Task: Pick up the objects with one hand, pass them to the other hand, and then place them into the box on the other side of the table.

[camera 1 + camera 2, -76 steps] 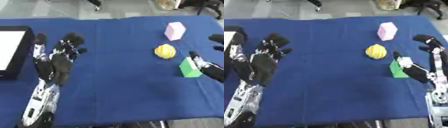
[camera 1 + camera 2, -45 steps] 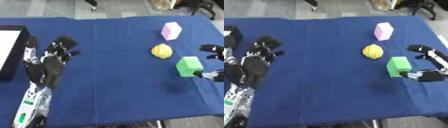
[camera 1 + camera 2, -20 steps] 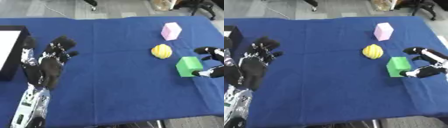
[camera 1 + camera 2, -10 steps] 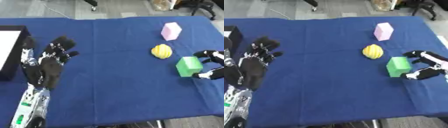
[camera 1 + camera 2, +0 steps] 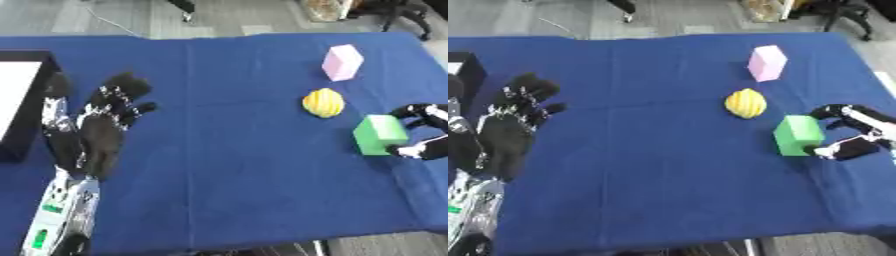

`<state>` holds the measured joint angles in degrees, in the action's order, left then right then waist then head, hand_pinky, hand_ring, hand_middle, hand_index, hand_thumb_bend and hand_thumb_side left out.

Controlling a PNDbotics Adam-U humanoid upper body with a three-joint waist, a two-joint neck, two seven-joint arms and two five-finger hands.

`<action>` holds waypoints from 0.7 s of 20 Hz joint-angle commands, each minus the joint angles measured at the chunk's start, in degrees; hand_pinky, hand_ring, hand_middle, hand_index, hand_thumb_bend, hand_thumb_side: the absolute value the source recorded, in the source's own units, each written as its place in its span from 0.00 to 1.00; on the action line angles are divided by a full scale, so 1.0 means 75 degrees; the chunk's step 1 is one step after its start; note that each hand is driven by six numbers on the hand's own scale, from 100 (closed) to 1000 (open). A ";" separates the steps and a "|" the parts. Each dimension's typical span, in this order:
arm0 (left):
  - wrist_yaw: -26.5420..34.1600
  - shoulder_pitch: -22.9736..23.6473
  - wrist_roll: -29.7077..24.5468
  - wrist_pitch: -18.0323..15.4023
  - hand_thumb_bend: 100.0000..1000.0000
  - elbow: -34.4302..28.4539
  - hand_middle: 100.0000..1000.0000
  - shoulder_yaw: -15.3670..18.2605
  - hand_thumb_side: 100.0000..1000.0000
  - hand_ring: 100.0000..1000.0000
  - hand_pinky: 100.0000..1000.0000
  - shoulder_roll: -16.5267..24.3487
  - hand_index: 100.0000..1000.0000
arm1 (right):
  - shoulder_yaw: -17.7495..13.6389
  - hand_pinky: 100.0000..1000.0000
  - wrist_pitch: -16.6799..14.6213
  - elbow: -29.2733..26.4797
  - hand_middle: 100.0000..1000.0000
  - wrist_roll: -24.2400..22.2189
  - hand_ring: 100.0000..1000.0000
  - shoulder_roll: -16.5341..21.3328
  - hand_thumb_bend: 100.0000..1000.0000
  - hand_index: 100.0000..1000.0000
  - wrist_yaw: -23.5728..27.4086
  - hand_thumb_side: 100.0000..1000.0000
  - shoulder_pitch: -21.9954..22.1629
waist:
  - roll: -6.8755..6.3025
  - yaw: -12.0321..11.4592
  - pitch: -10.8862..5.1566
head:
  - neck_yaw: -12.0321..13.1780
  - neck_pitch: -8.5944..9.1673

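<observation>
On the blue table (image 5: pixel 236 190), the box (image 5: pixel 19 100) sits at the far left edge, and everything else lies well to its right. The left hand (image 5: pixel 96 135) stands just beside the box, fingers straight and released, holding nothing. Far across from the box, the right hand (image 5: pixel 852 134) curves its fingers and thumb around the green block (image 5: pixel 798 135), which lies immediately on its box-facing side; whether they touch it I cannot tell. Beyond the block sit the yellow ball (image 5: pixel 745 103) and pink block (image 5: pixel 766 62).
</observation>
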<state>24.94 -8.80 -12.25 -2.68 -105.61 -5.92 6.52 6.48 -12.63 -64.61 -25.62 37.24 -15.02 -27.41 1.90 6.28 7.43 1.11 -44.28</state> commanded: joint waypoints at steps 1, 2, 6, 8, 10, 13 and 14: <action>-0.0031 -0.0048 -0.0024 -0.0002 0.42 -0.0154 0.71 0.0003 1.00 0.84 0.77 0.0096 0.84 | -0.0008 0.80 -0.0011 0.0025 0.77 0.0063 0.89 0.0161 0.35 0.73 -0.0110 0.00 -0.0155 | 0.0013 0.0009 -0.0150 | -0.0020 0.0022; -0.0031 -0.0046 -0.0023 -0.0003 0.42 -0.0154 0.71 0.0005 1.00 0.84 0.77 0.0095 0.84 | -0.0007 0.80 -0.0022 0.0029 0.76 0.0102 0.89 0.0149 0.35 0.72 -0.0123 0.00 -0.0171 | 0.0012 0.0009 -0.0151 | -0.0021 0.0022; -0.0033 -0.0043 -0.0017 -0.0006 0.42 -0.0151 0.71 0.0011 1.00 0.84 0.77 0.0094 0.84 | 0.0006 0.78 -0.0089 0.0013 0.68 0.0380 0.86 0.0114 0.30 0.62 -0.0156 0.00 -0.0212 | 0.0013 0.0009 -0.0155 | -0.0020 0.0022; -0.0035 -0.0043 -0.0014 -0.0005 0.42 -0.0149 0.71 0.0011 1.00 0.84 0.77 0.0092 0.84 | 0.0027 0.78 -0.0120 0.0010 0.68 0.0533 0.86 0.0107 0.30 0.62 -0.0171 0.00 -0.0214 | 0.0014 0.0008 -0.0155 | -0.0020 0.0022; -0.0036 -0.0042 -0.0012 -0.0006 0.42 -0.0148 0.71 0.0012 1.00 0.84 0.77 0.0091 0.84 | 0.0035 0.75 -0.0142 0.0008 0.54 0.0609 0.81 0.0102 0.17 0.47 -0.0178 0.00 -0.0220 | 0.0014 0.0009 -0.0155 | -0.0019 0.0022; -0.0032 -0.0035 -0.0007 -0.0010 0.43 -0.0147 0.71 0.0019 1.00 0.84 0.77 0.0089 0.84 | -0.0045 0.73 -0.0219 -0.0107 0.48 0.0880 0.79 0.0102 0.14 0.41 -0.0093 0.00 -0.0236 | 0.0016 0.0012 -0.0151 | -0.0012 0.0022; -0.0031 -0.0035 -0.0006 -0.0010 0.43 -0.0145 0.71 0.0020 1.00 0.84 0.77 0.0089 0.84 | -0.0043 0.72 -0.0244 -0.0145 0.45 0.0993 0.78 0.0104 0.14 0.37 -0.0065 0.00 -0.0234 | 0.0016 0.0013 -0.0150 | -0.0011 0.0022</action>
<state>24.93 -8.65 -12.25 -2.69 -105.61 -5.90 6.52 6.95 -14.28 -64.59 -19.19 36.64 -15.83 -28.27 1.90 6.30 7.42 1.00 -44.28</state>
